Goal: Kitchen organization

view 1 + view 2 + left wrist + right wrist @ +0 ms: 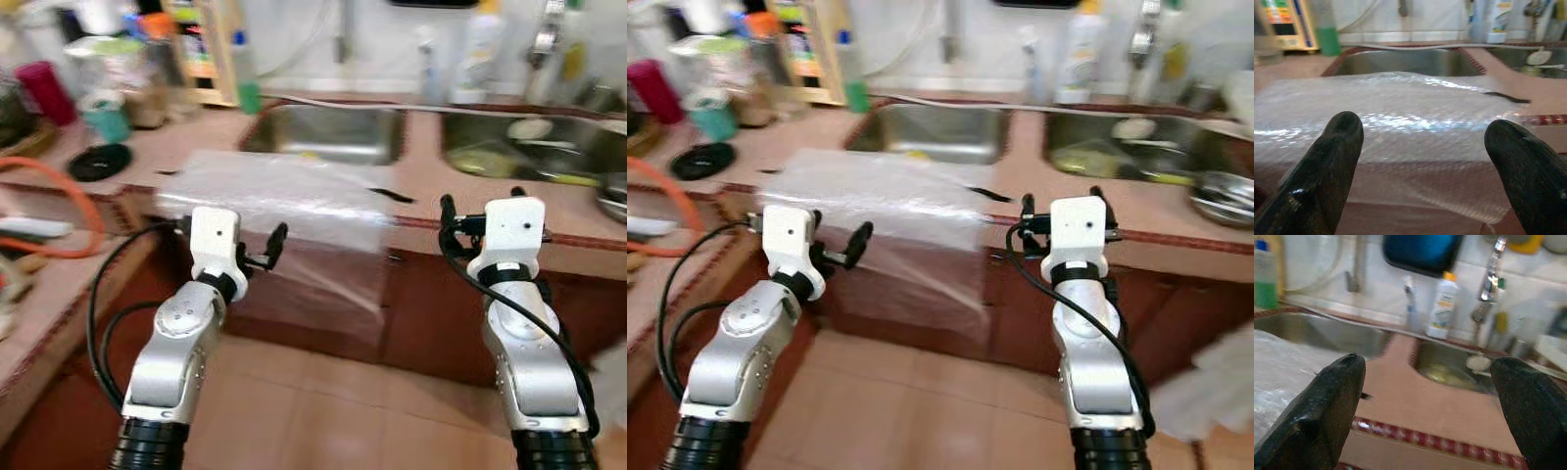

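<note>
Looking down at the pink counter (421, 166), you have a sheet of bubble wrap (284, 201) spread over its front part, just ahead of the left sink (328, 132), with one side of the sheet hanging down over the counter's edge across the brown cabinet front (431, 313). Your left gripper (1422, 161) sits just short of that hanging edge, above counter level, fingers spread wide and holding nothing; in the left wrist view the wrap lies straight ahead between the two black fingers (1332, 166), apart from both. Your right gripper (1432, 401) is raised at the counter's edge, off to the right of the sheet, also wide apart and empty, facing the strip of counter between the left sink and the right sink (529, 147). A thin dark object (392, 195) lies on the counter at the wrap's right edge. A white bottle (1444, 306) stands behind the sinks
</note>
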Available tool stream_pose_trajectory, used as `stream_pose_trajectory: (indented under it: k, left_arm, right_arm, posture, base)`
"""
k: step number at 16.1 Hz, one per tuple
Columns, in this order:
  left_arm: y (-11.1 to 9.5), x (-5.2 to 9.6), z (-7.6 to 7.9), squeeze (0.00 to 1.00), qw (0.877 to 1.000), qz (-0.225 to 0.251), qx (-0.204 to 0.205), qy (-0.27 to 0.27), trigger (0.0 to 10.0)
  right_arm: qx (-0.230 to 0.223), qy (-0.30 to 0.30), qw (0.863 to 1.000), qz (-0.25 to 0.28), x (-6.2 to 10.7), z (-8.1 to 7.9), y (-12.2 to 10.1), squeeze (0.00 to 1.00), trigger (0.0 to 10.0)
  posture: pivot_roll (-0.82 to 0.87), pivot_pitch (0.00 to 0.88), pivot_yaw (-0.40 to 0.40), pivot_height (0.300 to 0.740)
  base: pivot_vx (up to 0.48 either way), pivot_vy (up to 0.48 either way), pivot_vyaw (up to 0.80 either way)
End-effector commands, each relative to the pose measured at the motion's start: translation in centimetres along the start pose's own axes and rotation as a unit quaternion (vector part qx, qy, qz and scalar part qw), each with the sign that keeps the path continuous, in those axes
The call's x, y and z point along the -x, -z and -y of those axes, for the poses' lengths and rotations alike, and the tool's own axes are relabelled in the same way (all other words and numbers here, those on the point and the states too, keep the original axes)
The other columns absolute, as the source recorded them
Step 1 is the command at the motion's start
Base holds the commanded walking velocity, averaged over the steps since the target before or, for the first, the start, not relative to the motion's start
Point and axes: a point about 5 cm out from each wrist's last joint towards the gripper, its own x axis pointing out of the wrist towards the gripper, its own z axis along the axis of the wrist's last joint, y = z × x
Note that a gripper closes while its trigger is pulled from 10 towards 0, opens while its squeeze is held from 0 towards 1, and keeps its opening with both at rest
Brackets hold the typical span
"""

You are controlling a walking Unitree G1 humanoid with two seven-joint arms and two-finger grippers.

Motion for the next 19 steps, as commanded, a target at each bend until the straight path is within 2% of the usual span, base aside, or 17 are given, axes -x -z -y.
stream_pose_trajectory:
  k: [1, 10, 14, 19]
  left_arm:
    - [-0.31, 0.02, -0.33, 0.0, 1.0, 0.002, -0.001, -0.004, 10.0]
    - [-0.21, -0.04, -0.39, 0.0, 1.0, 0.0, -0.005, -0.001, 10.0]
    - [-0.29, -0.05, -0.77, 0.0, 1.0, 0.005, -0.002, -0.019, 10.0]
    - [-0.4, -0.03, -0.7, 0.0, 1.0, 0.007, 0.006, -0.009, 10.0]
  right_arm:
    - [-0.001, -0.008, 1.0, 0.001, -0.06, -0.38, -0.21, 0.0, 10.0]
    - [0.0, -0.008, 1.0, 0.0, -0.1, -0.44, -0.11, 0.0, 10.0]
    - [0.0, -0.011, 1.0, 0.001, -0.04, -0.55, -0.09, 0.0, 10.0]
    - [-0.002, -0.016, 1.0, 0.002, 0.14, -0.75, -0.1, 0.0, 10.0]
  posture:
    - [0.04, 0.0, 0.086, 0.74]
    - [0.04, 0.0, 0.088, 0.74]
    - [0.04, 0.0, 0.09, 0.74]
    - [0.03, 0.0, 0.089, 0.74]
  base:
    - [0.0, -0.349, -0.69]
    - [0.0, -0.337, -0.67]
    - [0.0, 0.0, 0.0]
    - [0.0, 0.0, 0.0]
